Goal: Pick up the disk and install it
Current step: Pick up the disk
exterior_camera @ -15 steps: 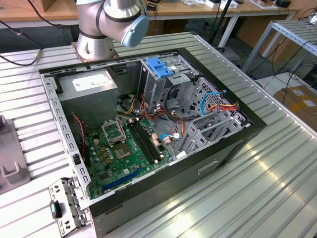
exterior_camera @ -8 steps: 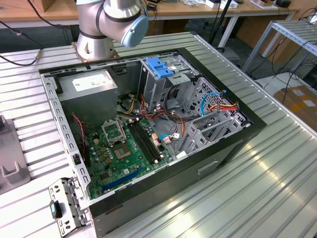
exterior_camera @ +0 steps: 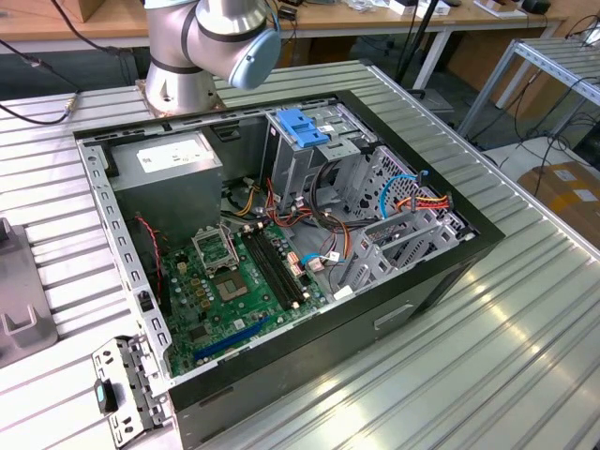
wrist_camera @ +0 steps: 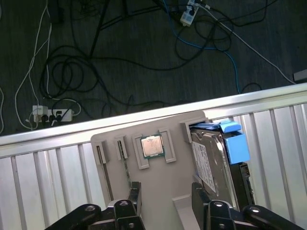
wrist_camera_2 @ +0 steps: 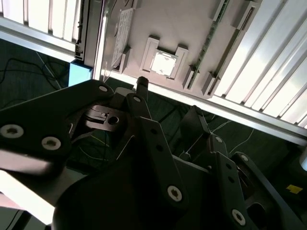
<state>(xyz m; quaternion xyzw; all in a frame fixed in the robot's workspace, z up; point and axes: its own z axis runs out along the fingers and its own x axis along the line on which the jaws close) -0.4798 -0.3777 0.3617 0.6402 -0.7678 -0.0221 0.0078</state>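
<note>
In the first wrist view the disk (wrist_camera: 211, 160), grey metal with a white label and a light-blue carrier (wrist_camera: 236, 143) at its end, lies in a grey holder tray (wrist_camera: 158, 177) on the ribbed aluminium table. My gripper (wrist_camera: 165, 197) hangs above that tray beside the disk, open, with nothing between its dark fingers (wrist_camera: 135, 194). The second wrist view shows the gripper (wrist_camera_2: 168, 98) over the same tray (wrist_camera_2: 192, 28), with a corner of the blue carrier (wrist_camera_2: 79, 73) past the linkage. The open computer case (exterior_camera: 450, 267) sits mid-table in the exterior view, with its drive cage (exterior_camera: 309, 155) at the back.
A processor chip (wrist_camera: 152, 146) rests in a tray slot next to the disk. Past the table edge (wrist_camera: 144, 117) lies dark floor with loose cables (wrist_camera: 72, 96). In the case are a motherboard (exterior_camera: 239, 286), a power supply (exterior_camera: 169, 173) and a blue latch (exterior_camera: 305, 127).
</note>
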